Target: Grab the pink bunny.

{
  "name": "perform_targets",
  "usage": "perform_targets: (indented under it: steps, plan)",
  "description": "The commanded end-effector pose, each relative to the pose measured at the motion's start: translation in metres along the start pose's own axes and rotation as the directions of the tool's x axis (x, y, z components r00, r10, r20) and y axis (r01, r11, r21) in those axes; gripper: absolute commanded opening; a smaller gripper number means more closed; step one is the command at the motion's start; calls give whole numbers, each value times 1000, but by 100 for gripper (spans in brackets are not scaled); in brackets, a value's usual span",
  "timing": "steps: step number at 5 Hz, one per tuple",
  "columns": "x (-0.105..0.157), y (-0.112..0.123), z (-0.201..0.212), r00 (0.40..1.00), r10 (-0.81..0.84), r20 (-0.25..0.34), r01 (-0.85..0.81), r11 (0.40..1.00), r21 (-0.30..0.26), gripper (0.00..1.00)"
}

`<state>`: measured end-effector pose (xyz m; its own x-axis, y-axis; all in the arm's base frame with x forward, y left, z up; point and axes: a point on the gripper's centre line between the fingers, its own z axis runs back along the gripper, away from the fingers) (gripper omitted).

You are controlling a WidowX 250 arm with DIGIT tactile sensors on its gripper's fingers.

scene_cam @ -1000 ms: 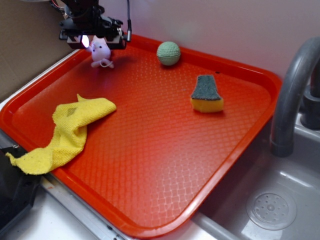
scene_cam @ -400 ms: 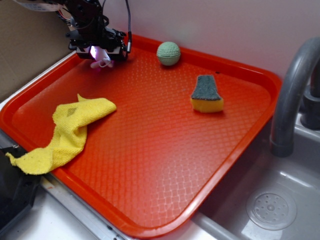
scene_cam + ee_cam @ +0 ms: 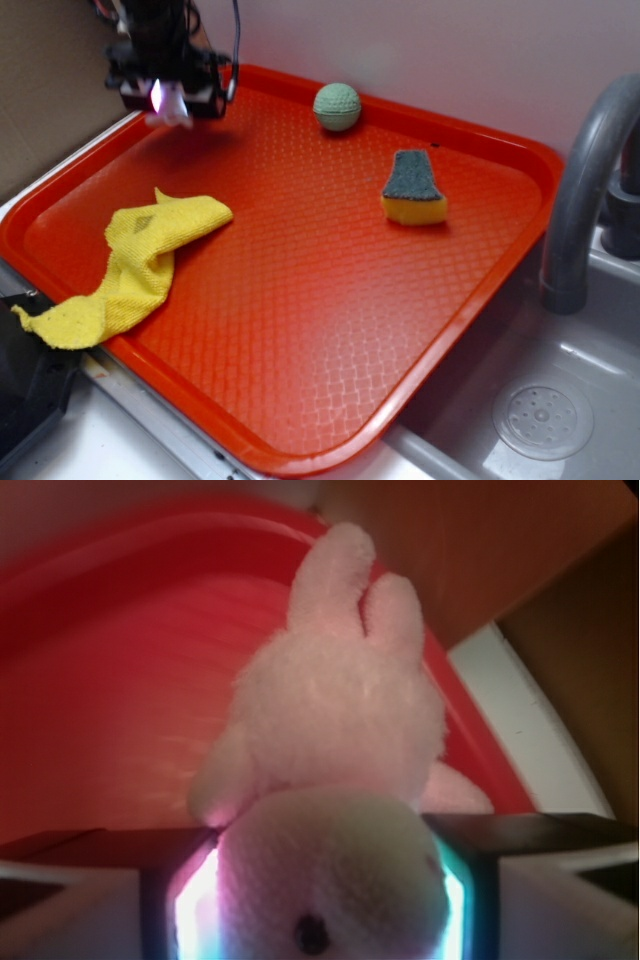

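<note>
The pink bunny [image 3: 335,730] is a small pale-pink plush and fills the wrist view, pressed between my two black fingers. In the exterior view my gripper [image 3: 165,98] hangs over the far left corner of the red tray [image 3: 330,330], shut on the bunny [image 3: 172,106], which shows as a small pink blur below the fingers, lifted off the tray floor. A purple light glows at the fingers.
A green crocheted ball [image 3: 337,106] sits at the tray's back edge. A yellow and green sponge [image 3: 413,190] lies at the right. A yellow cloth [image 3: 130,265] lies over the tray's left front rim. A grey tap [image 3: 585,180] and sink [image 3: 540,415] are at the right.
My gripper came down over the bunny, shut on it, and has now risen and shifted left with the bunny in it. The bunny no longer stands on the tray.
</note>
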<state>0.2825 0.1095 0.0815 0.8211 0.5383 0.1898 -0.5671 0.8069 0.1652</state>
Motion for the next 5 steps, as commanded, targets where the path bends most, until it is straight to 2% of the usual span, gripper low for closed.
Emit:
perform_targets:
  steps: [1,2,3,4,5]
  plan:
    - [-26,-9,137,987,-158,-43,140,952,-272,0]
    - [-43,-9,190,959,-257,-122,191,898,-396,0]
    - [-56,0,228,938,-326,-119,229,838,-495,0]
    - [-63,1,242,900,-436,-9,359,753,-551,0]
    - [-53,-3,240,871,-491,2,427,757,-494,79]
